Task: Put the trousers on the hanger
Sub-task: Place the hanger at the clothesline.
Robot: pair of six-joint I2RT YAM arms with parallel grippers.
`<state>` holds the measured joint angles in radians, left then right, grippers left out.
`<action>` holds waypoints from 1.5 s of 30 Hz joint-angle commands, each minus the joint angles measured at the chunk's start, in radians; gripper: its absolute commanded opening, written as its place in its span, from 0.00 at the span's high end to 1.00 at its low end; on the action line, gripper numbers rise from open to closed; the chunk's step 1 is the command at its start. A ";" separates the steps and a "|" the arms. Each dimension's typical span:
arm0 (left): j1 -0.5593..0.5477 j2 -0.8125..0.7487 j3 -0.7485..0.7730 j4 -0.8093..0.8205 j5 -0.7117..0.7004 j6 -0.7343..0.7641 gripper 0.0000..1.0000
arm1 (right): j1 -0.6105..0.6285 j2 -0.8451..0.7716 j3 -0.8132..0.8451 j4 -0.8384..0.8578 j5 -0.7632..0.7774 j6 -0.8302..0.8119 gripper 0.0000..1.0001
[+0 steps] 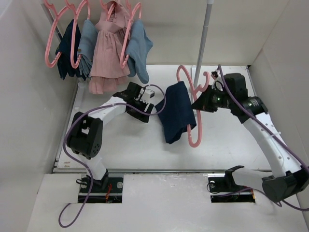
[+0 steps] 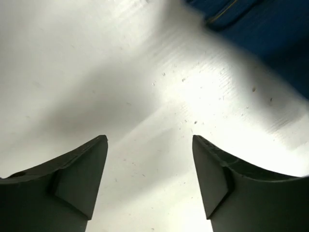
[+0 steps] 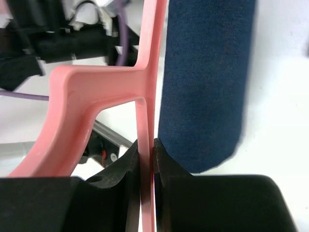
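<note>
Got the right gripper squeezed narrow onto the pink hanger, pinching one thin bar of it flat between the fingers in the right wrist view. Holding it out over the middle of the white table, hook end toward the back wall. Found the dark navy trousers folded and draped across that hanger, just left of the right gripper, with a pink curve poking out past the lower hem. Can't tell whether that hem touches the table or hangs clear.

Through the left wrist cam, seeing the left gripper spread wide, with nothing between its jaws but bare tabletop and a bit of navy denim up in the top right corner. From above, sitting just beside the left edge of the trousers, no contact as far as can be made out.

Over at the back left, spotted a row of more pink hangers carrying a navy piece, faded-blue denim garments and a pink dress. Also an upright metal pole behind the held hanger.
</note>
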<state>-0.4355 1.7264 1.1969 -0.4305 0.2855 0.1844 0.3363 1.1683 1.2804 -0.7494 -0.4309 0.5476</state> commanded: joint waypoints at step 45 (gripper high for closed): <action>-0.332 -0.304 0.414 0.197 0.170 -0.367 0.79 | 0.279 0.438 0.867 0.114 0.425 0.063 1.00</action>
<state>-0.7658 1.4429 1.5906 -0.2573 0.4759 -0.1608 0.6041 1.6272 2.1399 -0.8333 0.0044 0.6064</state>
